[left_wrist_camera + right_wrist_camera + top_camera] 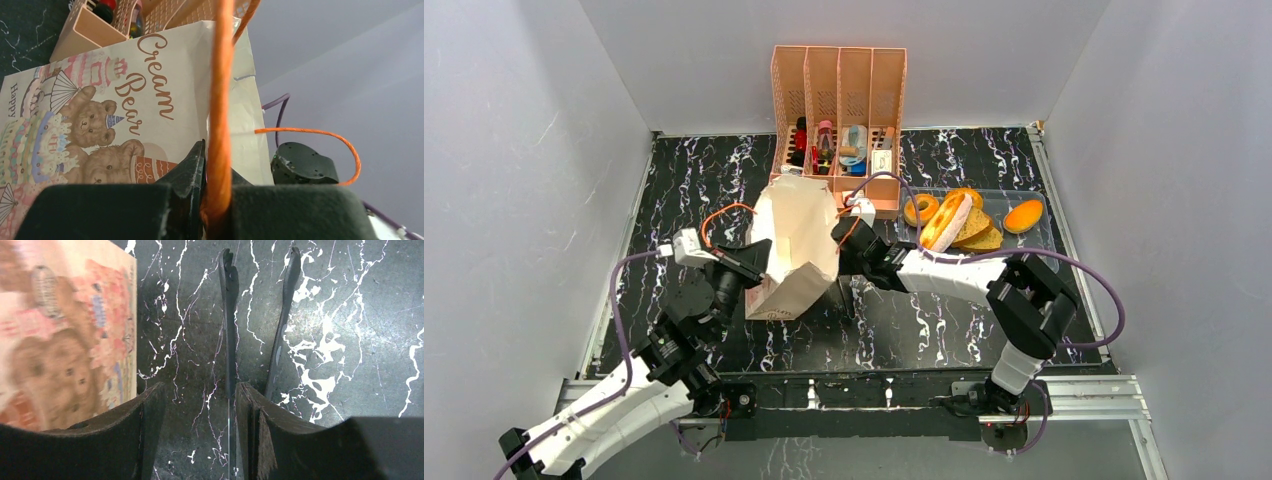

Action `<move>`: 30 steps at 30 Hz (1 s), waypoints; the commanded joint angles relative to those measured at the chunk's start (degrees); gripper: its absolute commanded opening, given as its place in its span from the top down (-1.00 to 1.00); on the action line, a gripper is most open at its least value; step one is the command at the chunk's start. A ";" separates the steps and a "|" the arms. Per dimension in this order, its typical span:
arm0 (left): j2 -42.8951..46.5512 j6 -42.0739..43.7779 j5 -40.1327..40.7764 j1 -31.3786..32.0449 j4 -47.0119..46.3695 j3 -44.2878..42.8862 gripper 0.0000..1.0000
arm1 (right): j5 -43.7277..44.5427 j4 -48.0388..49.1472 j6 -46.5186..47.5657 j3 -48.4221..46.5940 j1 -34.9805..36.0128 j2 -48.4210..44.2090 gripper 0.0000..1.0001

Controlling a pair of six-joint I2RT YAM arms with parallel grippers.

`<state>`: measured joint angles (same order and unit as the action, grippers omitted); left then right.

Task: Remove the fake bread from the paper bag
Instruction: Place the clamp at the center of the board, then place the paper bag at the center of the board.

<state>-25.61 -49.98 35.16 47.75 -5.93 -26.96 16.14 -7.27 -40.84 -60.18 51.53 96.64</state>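
left gripper (218, 167) tight on orange handle (221, 75) of paper bag (150, 100)

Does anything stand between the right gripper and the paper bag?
Nothing visible does. The open right gripper hangs close beside the paper bag, apart from it, with only bare marble-patterned table between them.

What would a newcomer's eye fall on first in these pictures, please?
The cream paper bag with its teddy-bear print sits mid-table, the left gripper shut on its orange cord handle and the right gripper open at its other side. To the right at the back, the fake bread lies in a clear tray, beside a pink desk organizer against the wall.
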 commanded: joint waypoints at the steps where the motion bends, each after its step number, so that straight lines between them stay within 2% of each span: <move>1: -3.70 -1.24 -2.49 0.07 -2.87 -1.89 1.00 | 0.88 3.40 0.32 -0.27 -0.02 -4.06 -0.02; 6: -8.36 -1.48 -4.09 0.07 -4.99 -3.11 1.00 | 1.12 3.60 0.61 -0.17 -0.11 -5.53 -0.01; 7: -9.13 -1.63 -4.02 0.04 -4.51 -3.72 0.94 | 1.09 3.58 0.67 -0.35 -0.11 -5.66 -0.01; 9: -10.18 -1.91 -3.88 0.07 -3.64 -4.96 0.62 | 1.02 3.59 0.90 -0.88 -0.11 -5.38 -0.01; 11: -10.57 -1.57 -3.87 0.07 -3.20 -5.77 0.39 | 0.87 3.69 1.10 -1.47 -0.18 -4.93 -0.01; 14: -10.54 -1.06 -3.44 0.07 -1.52 -6.91 0.11 | 0.44 4.05 1.11 -2.22 -0.20 -4.13 -0.01; 16: -10.29 -1.00 -2.46 0.06 0.87 -8.03 0.00 | 0.11 4.61 0.89 -2.26 -0.20 -3.74 -0.01; 20: -8.76 0.33 -1.70 0.07 3.74 -9.58 -0.06 | -0.85 5.98 0.59 -2.31 -0.18 -3.52 0.00; 25: -7.53 0.90 -1.62 0.06 5.90 -9.73 0.16 | -2.33 6.56 0.73 -3.16 -0.05 -3.63 0.01; 30: -6.91 0.49 -1.85 0.07 9.83 -10.70 0.17 | -2.41 6.83 1.10 -4.40 1.02 -4.08 0.02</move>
<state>-33.30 -49.91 32.58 47.75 0.21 -35.07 13.76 -4.38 -40.58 -60.95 51.57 93.14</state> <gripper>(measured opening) 0.414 0.492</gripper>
